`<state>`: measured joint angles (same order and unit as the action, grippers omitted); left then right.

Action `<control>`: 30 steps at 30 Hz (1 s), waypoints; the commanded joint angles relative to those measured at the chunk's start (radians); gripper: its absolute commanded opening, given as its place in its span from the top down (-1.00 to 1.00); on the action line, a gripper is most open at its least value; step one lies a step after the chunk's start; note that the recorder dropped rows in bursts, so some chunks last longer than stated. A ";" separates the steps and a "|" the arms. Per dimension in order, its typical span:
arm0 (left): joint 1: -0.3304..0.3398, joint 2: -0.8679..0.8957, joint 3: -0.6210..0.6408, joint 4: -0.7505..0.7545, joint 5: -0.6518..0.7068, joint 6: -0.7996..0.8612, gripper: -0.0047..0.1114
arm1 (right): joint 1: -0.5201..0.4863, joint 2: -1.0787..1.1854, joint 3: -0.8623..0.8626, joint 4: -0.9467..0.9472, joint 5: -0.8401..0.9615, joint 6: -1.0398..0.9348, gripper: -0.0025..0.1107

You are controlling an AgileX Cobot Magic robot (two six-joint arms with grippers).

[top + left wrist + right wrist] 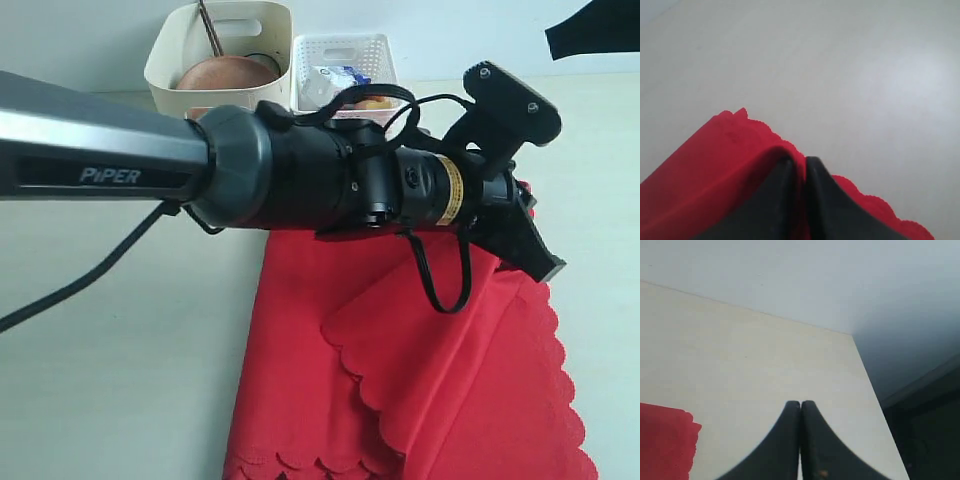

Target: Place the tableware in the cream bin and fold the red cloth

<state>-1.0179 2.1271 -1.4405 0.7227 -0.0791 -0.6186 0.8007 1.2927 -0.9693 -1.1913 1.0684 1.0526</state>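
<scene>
The red cloth (420, 370) lies on the table with one scalloped layer folded over another. My left arm reaches across it, and my left gripper (540, 262) (800, 162) is shut on a raised fold of the red cloth (715, 165) near its right edge. The cream bin (165, 55) stands at the back, holding the brown wooden plate (225, 72) and a dark thin handle (210, 28). The other tableware is hidden. My right gripper (800, 405) is shut on nothing, above bare table beside a corner of the cloth (665, 440).
A white lattice basket (345, 45) with food items stands right of the bin. A black part of the right arm (595, 28) shows at the top right. The table's far corner (852, 337) is near the right gripper, with dark floor beyond.
</scene>
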 commanded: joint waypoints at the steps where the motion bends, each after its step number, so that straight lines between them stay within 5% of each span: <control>1: -0.013 0.026 -0.039 -0.006 -0.013 -0.019 0.00 | 0.000 0.000 0.005 0.002 -0.014 0.006 0.96; 4: -0.017 0.018 -0.039 -0.006 0.019 -0.019 -0.78 | 0.000 0.000 0.005 0.006 -0.035 0.004 0.96; 6: -0.024 -0.005 -0.039 -0.003 0.114 -0.025 -0.88 | 0.000 0.000 0.005 0.006 -0.048 -0.002 0.96; 8: -0.031 -0.069 -0.039 0.021 0.345 0.014 -0.83 | 0.000 0.000 0.005 0.002 -0.051 -0.016 0.96; 10: -0.029 -0.176 -0.012 0.037 0.613 0.059 -0.61 | 0.000 -0.002 0.005 0.007 -0.051 -0.016 0.96; 12: -0.024 -0.329 0.098 0.077 0.721 0.079 0.14 | 0.000 -0.002 0.005 0.042 -0.089 -0.015 0.96; 13: -0.013 -0.445 0.196 0.087 0.719 0.048 0.79 | 0.000 -0.002 0.005 0.104 -0.150 -0.019 0.96; 14: -0.005 -0.514 0.257 0.103 0.709 0.018 0.89 | 0.000 -0.002 0.005 0.157 -0.205 -0.034 0.96; 16: 0.025 -0.800 0.520 0.224 0.634 -0.213 0.89 | 0.000 0.022 0.005 0.476 -0.422 -0.305 0.96; 20: 0.031 -1.202 0.858 0.359 0.464 -0.480 0.89 | 0.002 0.202 0.005 0.993 -0.507 -0.819 0.96; 24: 0.031 -1.425 1.017 0.377 0.404 -0.543 0.89 | 0.002 0.375 0.005 1.079 -0.543 -0.874 0.96; 30: 0.031 -1.533 1.104 0.377 0.404 -0.565 0.89 | 0.002 0.516 0.005 1.049 -0.491 -0.878 0.96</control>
<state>-0.9881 0.6241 -0.3659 1.0913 0.3347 -1.1562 0.8025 1.7652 -0.9693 -0.1211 0.5509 0.1876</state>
